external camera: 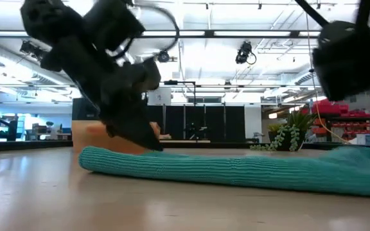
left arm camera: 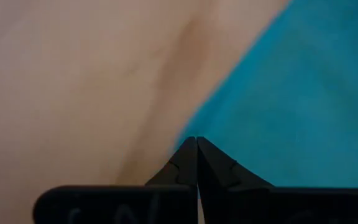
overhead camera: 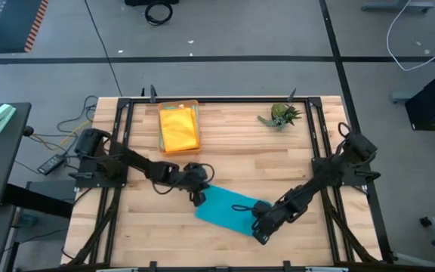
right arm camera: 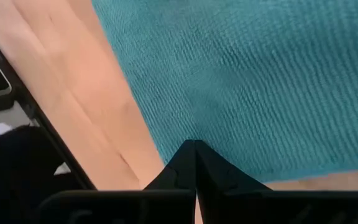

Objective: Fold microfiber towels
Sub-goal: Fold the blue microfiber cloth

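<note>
I have both hands pinched shut at the teal towel (overhead camera: 226,209): left hand (overhead camera: 198,195) at its tray-side corner, right hand (overhead camera: 260,229) opposite. Folded yellow towel (overhead camera: 179,129) fills the orange tray (overhead camera: 161,110).

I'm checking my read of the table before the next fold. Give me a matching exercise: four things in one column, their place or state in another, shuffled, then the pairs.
Things:
1. teal towel
2. yellow towel
3. green plant
4. left gripper

Places or states:
A. at the far right part of the table
B. shut, at the teal towel's left corner
C. lying in the orange tray
D. lying on the table's near middle, between both grippers

Pairs: 1-D, 2-C, 3-A, 4-B
</note>
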Motion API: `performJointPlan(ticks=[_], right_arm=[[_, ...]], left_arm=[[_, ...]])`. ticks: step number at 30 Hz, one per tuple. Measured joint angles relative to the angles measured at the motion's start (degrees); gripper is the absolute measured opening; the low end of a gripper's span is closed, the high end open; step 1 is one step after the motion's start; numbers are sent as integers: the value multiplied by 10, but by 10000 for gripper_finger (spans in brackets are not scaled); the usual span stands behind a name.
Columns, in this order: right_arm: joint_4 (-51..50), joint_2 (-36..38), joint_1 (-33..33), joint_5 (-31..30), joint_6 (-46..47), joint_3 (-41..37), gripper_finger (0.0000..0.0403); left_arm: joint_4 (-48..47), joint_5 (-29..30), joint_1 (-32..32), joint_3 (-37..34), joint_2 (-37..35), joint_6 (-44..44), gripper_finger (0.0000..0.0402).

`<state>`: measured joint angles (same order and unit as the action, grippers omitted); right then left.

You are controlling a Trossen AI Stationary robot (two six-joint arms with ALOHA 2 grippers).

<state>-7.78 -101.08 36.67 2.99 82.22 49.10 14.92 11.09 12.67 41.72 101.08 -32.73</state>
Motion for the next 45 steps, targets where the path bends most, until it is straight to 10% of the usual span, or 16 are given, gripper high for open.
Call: performJointPlan(ticks=[16,26,37,45], right_arm=[[-55,93,24,-69,-6,1,2],[-23,44,14,-51,-26,0,2],[-165,34,-6,33,-132,1,2],[-274,128,-135,38,-325,-1,2]], left_arm=[[62,-39,-41,5,-30,76,9],[72,-65,-27,47,80,59,6],[-162,-12,6,99,65,-127,5],[-266,-24,99,92,-6,-382,7]])
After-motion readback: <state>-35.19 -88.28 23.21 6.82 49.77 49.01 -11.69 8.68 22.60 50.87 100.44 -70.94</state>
